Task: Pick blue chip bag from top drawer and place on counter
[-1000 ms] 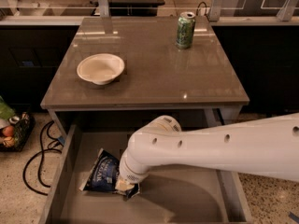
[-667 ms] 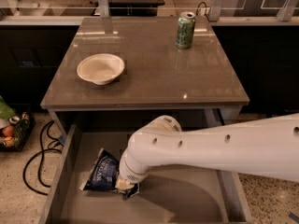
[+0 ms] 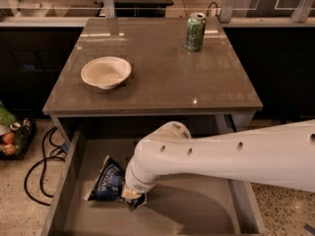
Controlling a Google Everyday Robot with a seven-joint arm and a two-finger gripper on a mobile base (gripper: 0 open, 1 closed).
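Observation:
The blue chip bag (image 3: 107, 182) lies crumpled on the flat grey bottom of the open top drawer (image 3: 197, 215), in its left half. My white arm reaches in from the right and bends down into the drawer. My gripper (image 3: 133, 195) sits at the bag's right edge, touching it, mostly hidden under the arm's wrist. The glossy grey-brown counter (image 3: 162, 77) is above and behind the drawer.
A white bowl (image 3: 106, 72) stands on the counter's left side and a green soda can (image 3: 195, 31) at its far right. Black cables (image 3: 42, 166) and a basket (image 3: 12, 136) lie on the speckled floor to the left.

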